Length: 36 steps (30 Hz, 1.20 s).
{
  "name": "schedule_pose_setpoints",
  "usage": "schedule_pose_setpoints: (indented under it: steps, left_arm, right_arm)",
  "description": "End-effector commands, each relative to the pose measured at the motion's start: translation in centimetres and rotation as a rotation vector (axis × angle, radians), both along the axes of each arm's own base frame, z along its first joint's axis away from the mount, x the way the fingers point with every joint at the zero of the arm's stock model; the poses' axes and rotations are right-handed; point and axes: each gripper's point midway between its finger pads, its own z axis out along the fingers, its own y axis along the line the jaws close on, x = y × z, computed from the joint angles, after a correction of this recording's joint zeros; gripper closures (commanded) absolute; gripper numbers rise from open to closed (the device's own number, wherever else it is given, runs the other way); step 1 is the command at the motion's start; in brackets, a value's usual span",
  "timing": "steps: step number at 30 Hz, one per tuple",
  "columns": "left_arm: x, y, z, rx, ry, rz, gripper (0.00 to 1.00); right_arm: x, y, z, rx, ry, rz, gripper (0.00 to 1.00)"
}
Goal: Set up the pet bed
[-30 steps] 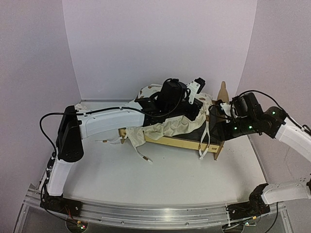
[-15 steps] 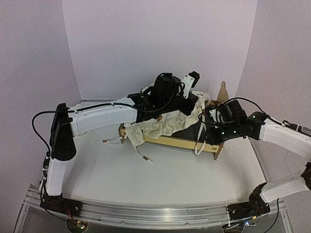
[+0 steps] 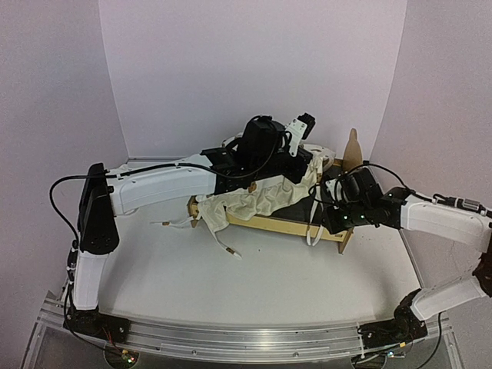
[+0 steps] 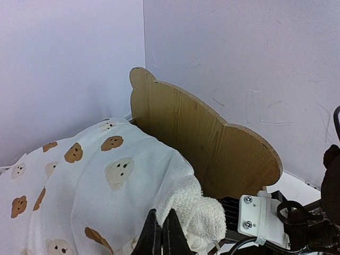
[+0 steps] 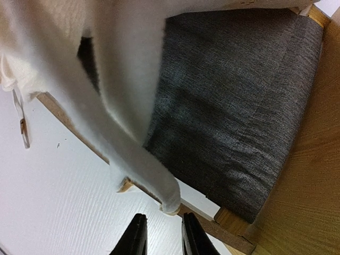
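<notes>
Pet bed [image 3: 284, 225] of light plywood waited mid-frame. Left tool [image 4: 162, 234] kept pinching the cream bear-print cushion [image 3: 261, 201]; right tool [image 5: 162, 236] came closer, narrowed but empty, ready to help.

White table [image 3: 254, 292] carries the pet bed [image 3: 265, 223], flat on its base. Two ties [image 3: 227, 247] off the cream cushion [image 3: 254, 201] lie on the tabletop: one left of the bed, one just off its front-left corner.

Pale plywood pet bed [image 4: 212, 143] with a dark grey felt base [image 5: 234, 106]; cream cushion [image 4: 106, 170] printed with brown bear faces; white tabletop [image 3: 269, 269].
</notes>
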Motion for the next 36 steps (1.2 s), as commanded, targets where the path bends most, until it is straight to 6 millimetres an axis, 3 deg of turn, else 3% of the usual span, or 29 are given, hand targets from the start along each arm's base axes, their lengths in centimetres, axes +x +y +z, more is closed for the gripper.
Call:
schedule_pose_setpoints:
  steps: [1,6,9,16,26,36]
  left_arm:
    - [-0.8,1.8,7.4,-0.137,-0.096,0.009,1.0]
    - [-0.9,1.8,7.3,-0.135,-0.093,0.003,1.0]
    - [-1.0,1.8,7.4,-0.138,-0.09,-0.003,1.0]
    - [-1.1,1.8,7.3,-0.138,-0.087,-0.007,1.0]
    - [-1.0,1.8,7.2,-0.134,-0.087,-0.003,1.0]
    - [-1.0,1.8,6.8,-0.128,-0.082,-0.002,1.0]
  right_arm:
    - [1.1,-0.8,0.2,-0.026,-0.057,-0.046,0.76]
    - [1.3,-1.5,0.1,-0.041,-0.071,-0.088,0.61]
    - [1.4,-1.1,-0.6,-0.023,-0.062,-0.086,0.59]
    - [1.7,0.5,-1.2,0.07,-0.075,-0.057,0.71]
    - [1.1,0.6,0.5,0.144,-0.136,-0.047,1.0]
    - [-1.3,2.1,3.8,0.299,-0.151,0.059,1.0]
